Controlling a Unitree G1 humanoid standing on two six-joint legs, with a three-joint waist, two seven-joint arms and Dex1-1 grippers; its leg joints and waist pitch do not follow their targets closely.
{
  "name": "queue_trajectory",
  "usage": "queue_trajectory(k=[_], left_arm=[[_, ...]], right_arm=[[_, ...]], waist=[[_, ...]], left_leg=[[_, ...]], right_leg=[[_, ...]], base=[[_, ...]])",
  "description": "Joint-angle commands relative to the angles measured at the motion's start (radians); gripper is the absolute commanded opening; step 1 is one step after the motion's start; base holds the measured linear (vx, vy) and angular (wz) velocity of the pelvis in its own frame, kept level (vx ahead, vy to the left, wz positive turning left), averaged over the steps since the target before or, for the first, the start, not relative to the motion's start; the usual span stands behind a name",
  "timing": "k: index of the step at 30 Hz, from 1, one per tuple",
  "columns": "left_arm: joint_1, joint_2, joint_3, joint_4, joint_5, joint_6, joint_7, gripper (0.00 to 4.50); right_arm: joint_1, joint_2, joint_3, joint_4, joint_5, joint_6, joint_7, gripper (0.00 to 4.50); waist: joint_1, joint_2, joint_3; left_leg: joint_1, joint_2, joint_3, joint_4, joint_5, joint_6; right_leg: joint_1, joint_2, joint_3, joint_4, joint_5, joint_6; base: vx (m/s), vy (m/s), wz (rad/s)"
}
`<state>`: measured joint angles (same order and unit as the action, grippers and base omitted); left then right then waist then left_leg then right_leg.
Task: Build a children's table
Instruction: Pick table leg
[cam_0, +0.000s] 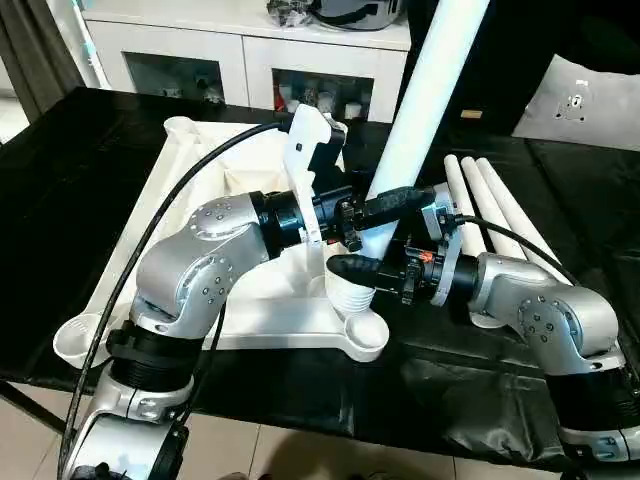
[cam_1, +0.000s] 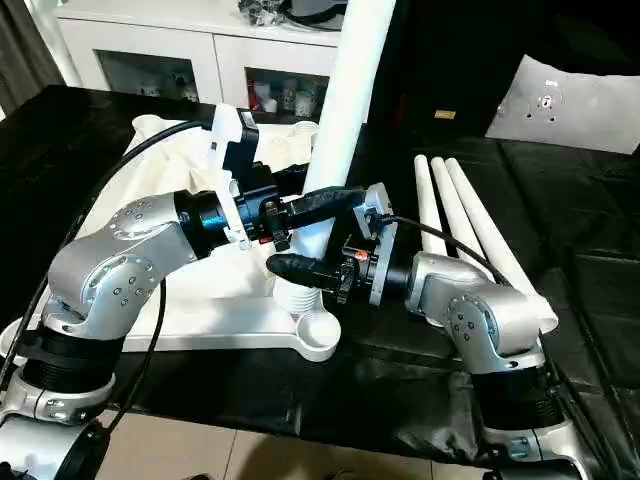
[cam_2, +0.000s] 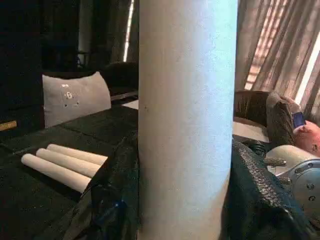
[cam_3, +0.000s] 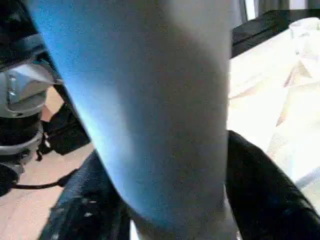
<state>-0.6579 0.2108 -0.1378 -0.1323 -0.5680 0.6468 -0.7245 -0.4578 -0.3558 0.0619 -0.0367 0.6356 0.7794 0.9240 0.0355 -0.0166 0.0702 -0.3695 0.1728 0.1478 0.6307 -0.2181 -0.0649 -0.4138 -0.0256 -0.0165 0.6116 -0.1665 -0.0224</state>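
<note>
Both the left claw (cam_0: 385, 225) and the right claw (cam_0: 350, 240) pinched the upright leg (cam_0: 425, 110) held above the table top's (cam_0: 200, 190) corner socket (cam_0: 350, 290).

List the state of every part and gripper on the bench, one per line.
Table top: upside down, ribs up.
Upright leg: held above the near corner socket, slightly tilted.
Spare legs: three, lying side by side.
Left gripper: jaws closed on the upright leg.
Right gripper: jaws closed on the same leg, lower down.
</note>
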Motion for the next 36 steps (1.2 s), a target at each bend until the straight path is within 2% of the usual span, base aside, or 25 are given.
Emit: queue_trajectory(k=[1,5,11,14,15,16,22,26,27,29,30,31,33,34,35,36], left_arm=[[-0.001,0.0,-0.022,-0.02,0.004,0.001,-0.013,1.86],[-0.004,-0.001,-0.021,-0.016,0.004,0.0,-0.015,1.86],[-0.006,-0.007,-0.016,-0.011,0.004,0.004,-0.006,1.86],[-0.006,-0.031,0.012,-0.017,-0.046,0.035,0.004,1.86],[-0.005,-0.035,0.017,-0.027,-0.064,0.04,-0.004,2.42],[-0.003,-0.043,0.024,-0.034,-0.085,0.047,-0.008,2.56],[-0.001,-0.104,0.068,-0.044,-0.176,0.084,0.017,2.92],[-0.013,-0.128,0.063,-0.021,-0.168,0.088,0.024,3.26],[-0.019,-0.141,0.065,-0.009,-0.171,0.095,0.031,3.49],[-0.02,-0.147,0.066,-0.005,-0.176,0.1,0.034,3.54],[-0.021,-0.153,0.066,-0.005,-0.18,0.102,0.035,3.6],[-0.02,-0.16,0.066,-0.007,-0.184,0.103,0.039,3.71],[-0.016,-0.189,0.082,-0.017,-0.203,0.099,0.07,3.95],[-0.015,-0.201,0.117,-0.024,-0.224,0.094,0.093,3.98],[-0.015,-0.201,0.117,-0.024,-0.224,0.094,0.093,4.03],[-0.018,-0.192,0.142,-0.022,-0.238,0.108,0.099,4.14]], right_arm=[[-0.01,-0.003,-0.021,-0.009,0.012,0.003,-0.004,2.43],[-0.004,-0.007,-0.013,-0.017,0.014,0.0,0.007,2.18],[-0.001,-0.01,-0.005,-0.011,0.006,-0.01,0.011,2.1],[0.001,-0.008,-0.001,-0.006,-0.004,-0.013,0.005,2.09],[0.001,-0.007,0.001,-0.003,-0.01,-0.012,-0.001,2.07],[0.002,-0.007,0.004,0.0,-0.016,-0.015,-0.004,2.06],[0.012,0.012,-0.005,0.003,0.001,-0.001,-0.017,1.99],[0.018,0.02,0.01,0.007,-0.011,-0.004,-0.026,1.96],[0.022,0.026,0.013,0.005,-0.012,-0.005,-0.032,1.96],[0.024,0.028,0.014,0.004,-0.014,-0.007,-0.035,1.96],[0.027,0.034,0.014,0.001,-0.017,-0.015,-0.043,1.96],[0.032,0.043,0.013,-0.003,-0.02,-0.027,-0.052,1.96],[0.047,0.097,-0.02,-0.013,-0.023,-0.086,-0.112,1.95],[0.051,0.113,-0.032,-0.019,-0.02,-0.085,-0.145,1.95],[0.051,0.113,-0.032,-0.019,-0.02,-0.085,-0.145,1.95],[0.056,0.115,-0.034,-0.022,-0.023,-0.085,-0.159,1.95]], waist=[[0.004,-0.009,-0.077],[0.004,-0.01,-0.078],[0.004,-0.01,-0.078],[0.004,-0.01,-0.079],[0.004,-0.009,-0.079],[0.004,-0.008,-0.079],[0.005,-0.009,-0.078],[0.006,-0.006,-0.077],[0.006,-0.007,-0.076],[0.006,-0.008,-0.076],[0.008,-0.004,-0.077],[0.006,-0.005,-0.077],[0.005,-0.003,-0.076],[0.004,-0.002,-0.077],[0.004,-0.003,-0.078],[0.005,0.006,-0.076]], left_leg=[[-0.002,0.034,0.001,-0.067,-0.028,0.028],[-0.001,0.035,0.001,-0.067,-0.024,0.028],[-0.002,0.034,0.001,-0.067,-0.026,0.028],[-0.002,0.033,0.001,-0.065,-0.022,0.027],[-0.002,0.033,0.001,-0.066,-0.02,0.028],[-0.002,0.034,0.001,-0.066,-0.022,0.028],[-0.002,0.034,0.001,-0.066,-0.03,0.032],[-0.002,0.034,0.0,-0.067,-0.038,0.031],[-0.001,0.033,0.001,-0.066,-0.044,0.03],[-0.001,0.033,0.001,-0.067,-0.047,0.027],[-0.001,0.034,-0.001,-0.067,-0.045,0.025],[-0.001,0.034,-0.001,-0.067,-0.047,0.023],[-0.003,0.035,0.001,-0.067,-0.049,0.02],[-0.005,0.033,0.0,-0.067,-0.047,0.017],[-0.004,0.033,-0.001,-0.067,-0.045,0.016],[0.0,0.034,-0.003,-0.069,-0.055,0.017]], right_leg=[[0.069,-0.083,0.036,-0.068,-0.245,-0.171],[0.069,-0.083,0.036,-0.067,-0.235,-0.173],[0.07,-0.083,0.036,-0.067,-0.23,-0.177],[0.071,-0.083,0.036,-0.067,-0.228,-0.179],[0.071,-0.083,0.035,-0.066,-0.222,-0.182],[0.07,-0.083,0.035,-0.067,-0.225,-0.181],[0.07,-0.083,0.035,-0.067,-0.225,-0.191],[0.07,-0.082,0.035,-0.071,-0.249,-0.181],[0.07,-0.083,0.035,-0.073,-0.264,-0.174],[0.068,-0.082,0.035,-0.076,-0.279,-0.169],[0.07,-0.084,0.035,-0.074,-0.28,-0.167],[0.068,-0.083,0.035,-0.075,-0.277,-0.166],[0.066,-0.085,0.036,-0.076,-0.274,-0.168],[0.07,-0.085,0.035,-0.074,-0.266,-0.173],[0.07,-0.084,0.035,-0.075,-0.264,-0.175],[0.068,-0.081,0.034,-0.075,-0.265,-0.173]], base=[[0.0,0.0,0.0],[0.0,0.0,0.0],[0.0,0.0,0.0],[0.0,0.0,0.0],[0.0,0.0,0.0],[0.0,0.0,0.0],[0.0,0.0,0.0],[0.0,0.0,0.0],[0.0,0.0,0.0],[0.0,0.0,0.0],[0.0,0.0,0.0],[0.0,0.0,0.0],[0.0,0.0,0.0],[0.0,0.0,0.0],[0.0,0.0,0.0],[0.0,0.0,0.0]])
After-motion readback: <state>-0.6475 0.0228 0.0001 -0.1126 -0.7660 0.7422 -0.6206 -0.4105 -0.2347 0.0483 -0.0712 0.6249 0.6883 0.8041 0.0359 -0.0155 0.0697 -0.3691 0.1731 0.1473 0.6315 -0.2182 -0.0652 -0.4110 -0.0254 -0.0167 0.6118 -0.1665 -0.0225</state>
